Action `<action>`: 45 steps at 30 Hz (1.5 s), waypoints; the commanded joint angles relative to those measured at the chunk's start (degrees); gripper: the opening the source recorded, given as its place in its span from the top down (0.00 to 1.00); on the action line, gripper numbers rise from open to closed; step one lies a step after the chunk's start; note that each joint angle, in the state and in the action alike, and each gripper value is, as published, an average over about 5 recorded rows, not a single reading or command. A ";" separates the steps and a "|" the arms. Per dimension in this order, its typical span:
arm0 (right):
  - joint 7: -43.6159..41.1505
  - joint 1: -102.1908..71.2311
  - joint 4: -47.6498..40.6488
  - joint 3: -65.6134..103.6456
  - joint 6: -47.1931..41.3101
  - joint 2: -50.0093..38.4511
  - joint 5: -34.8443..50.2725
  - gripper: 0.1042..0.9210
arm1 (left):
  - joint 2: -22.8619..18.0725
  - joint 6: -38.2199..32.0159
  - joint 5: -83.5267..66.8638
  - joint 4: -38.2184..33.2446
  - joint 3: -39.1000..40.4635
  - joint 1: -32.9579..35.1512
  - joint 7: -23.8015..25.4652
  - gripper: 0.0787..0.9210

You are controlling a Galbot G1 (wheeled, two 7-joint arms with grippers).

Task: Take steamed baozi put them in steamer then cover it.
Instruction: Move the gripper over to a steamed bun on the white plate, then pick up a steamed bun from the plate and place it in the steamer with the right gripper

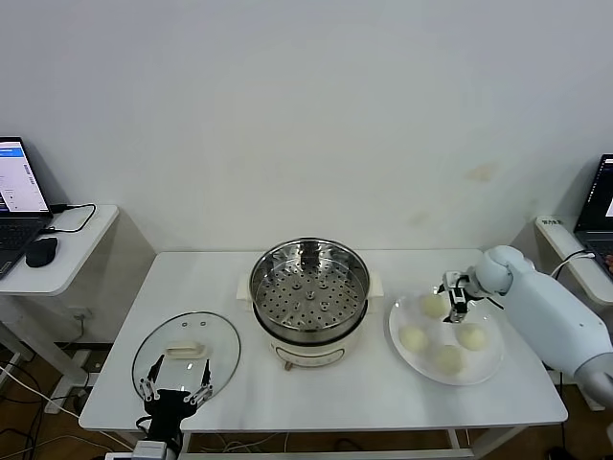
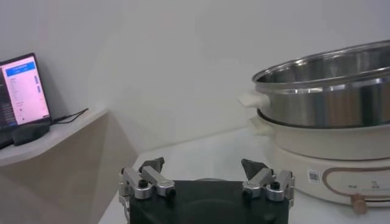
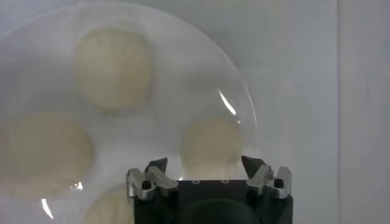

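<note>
Several cream-white baozi lie on a flat white plate (image 1: 488,369) at the right of the table. My right gripper (image 1: 454,297) is open and empty, just above the farthest baozi (image 1: 434,306). In the right wrist view this baozi (image 3: 210,146) sits between the spread fingers of the right gripper (image 3: 204,162). The steel steamer (image 1: 308,297) stands open at the table's middle, its perforated tray bare. The glass cover (image 1: 187,350) lies flat on the table at the left. My left gripper (image 1: 175,385) is open and empty at the cover's near edge.
A side desk (image 1: 57,254) with a laptop and mouse stands left of the table. Another laptop (image 1: 599,206) is at the far right. The wall runs close behind the table. In the left wrist view the steamer (image 2: 329,91) stands beyond the left gripper (image 2: 202,164).
</note>
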 commanded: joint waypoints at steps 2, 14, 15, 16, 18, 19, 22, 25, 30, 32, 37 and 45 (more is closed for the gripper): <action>-0.04 0.72 -1.70 -1.04 -0.01 1.11 -0.46 0.33 | 0.04 -0.03 -0.03 0.09 -0.06 -0.02 -0.03 0.12; 0.17 1.56 -0.25 -2.22 -0.73 0.37 0.68 0.48 | 0.16 -0.06 -0.26 0.00 -0.10 -0.08 0.00 0.12; 0.12 1.68 0.47 -2.49 -0.87 -0.06 1.31 0.48 | 0.18 -0.06 -0.26 -0.03 -0.08 -0.05 0.01 0.12; 0.07 1.88 1.33 -2.84 -1.05 -0.61 2.11 0.48 | 0.21 -0.05 -0.26 -0.08 -0.04 -0.02 0.03 0.12; -0.06 2.71 3.64 -3.93 -1.51 -2.07 4.34 0.48 | 0.28 -0.02 -0.26 -0.23 0.07 0.03 0.07 0.12; -0.15 3.44 5.01 -4.70 -1.78 -3.01 5.64 0.48 | 0.30 0.00 -0.25 -0.32 0.14 0.04 0.10 0.12; -0.40 6.83 9.09 -7.51 -2.31 -6.13 9.27 0.47 | 0.34 0.07 -0.23 -0.54 0.40 0.01 0.15 0.12; -0.64 11.66 12.66 -10.32 -2.90 -9.45 13.37 0.47 | 0.49 0.07 -0.26 -0.65 0.59 0.03 0.14 0.12; -1.00 21.18 17.47 -15.58 -4.20 -12.88 21.47 0.47 | 1.04 0.05 -0.73 -1.24 0.39 0.26 0.09 0.12; -1.05 25.43 18.98 -18.80 -4.45 -13.10 24.42 0.46 | 1.28 0.09 -1.04 -1.65 0.24 0.31 0.09 0.12; -0.68 34.15 21.24 -26.24 -3.96 -10.47 30.43 0.46 | 1.60 0.19 -1.62 -2.13 -0.04 0.24 0.09 0.12; 0.50 43.26 22.01 -36.71 0.10 -1.12 35.93 0.46 | 1.89 0.26 -2.16 -2.24 -0.59 -0.02 0.03 0.12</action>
